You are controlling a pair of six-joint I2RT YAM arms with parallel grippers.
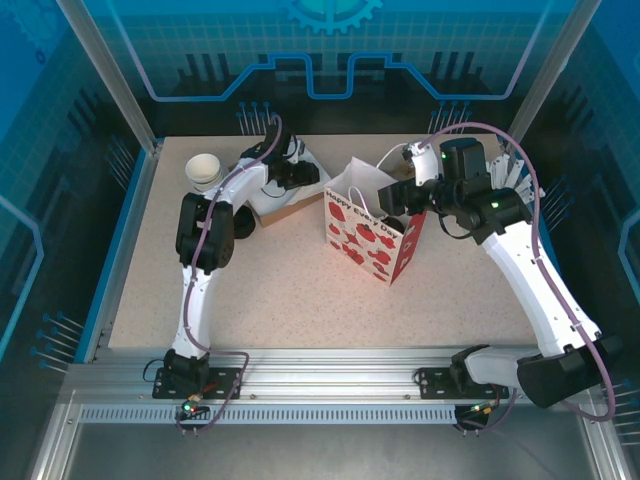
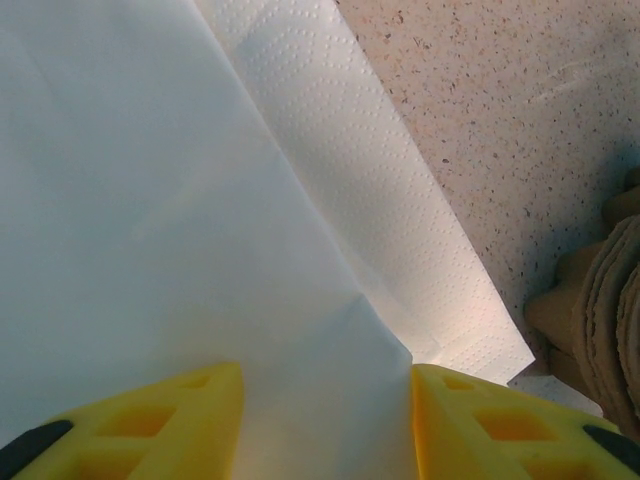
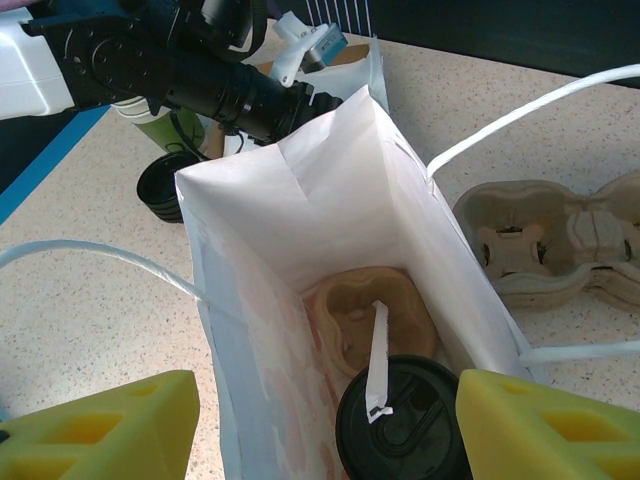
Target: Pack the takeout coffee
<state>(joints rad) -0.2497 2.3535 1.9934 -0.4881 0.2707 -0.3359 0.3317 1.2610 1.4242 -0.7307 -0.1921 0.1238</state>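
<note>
Right pincer (image 3: 328,425): spread, straddling the bag (image 3: 300,190) mouth. Takeout coffee (image 3: 405,425): lower centre of frame, inside the bag, well below the fingers. Left pincer (image 2: 325,420): spread above white paper (image 2: 150,200).

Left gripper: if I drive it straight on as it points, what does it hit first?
Most likely the white napkin sheet directly ahead of the left gripper; how near is unclear.

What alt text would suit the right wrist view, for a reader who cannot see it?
The takeout coffee, black lid up, sits in an open white paper bag, seen between the yellow fingers of the right gripper. A pulp cup carrier lies on the table beside the bag.
</note>
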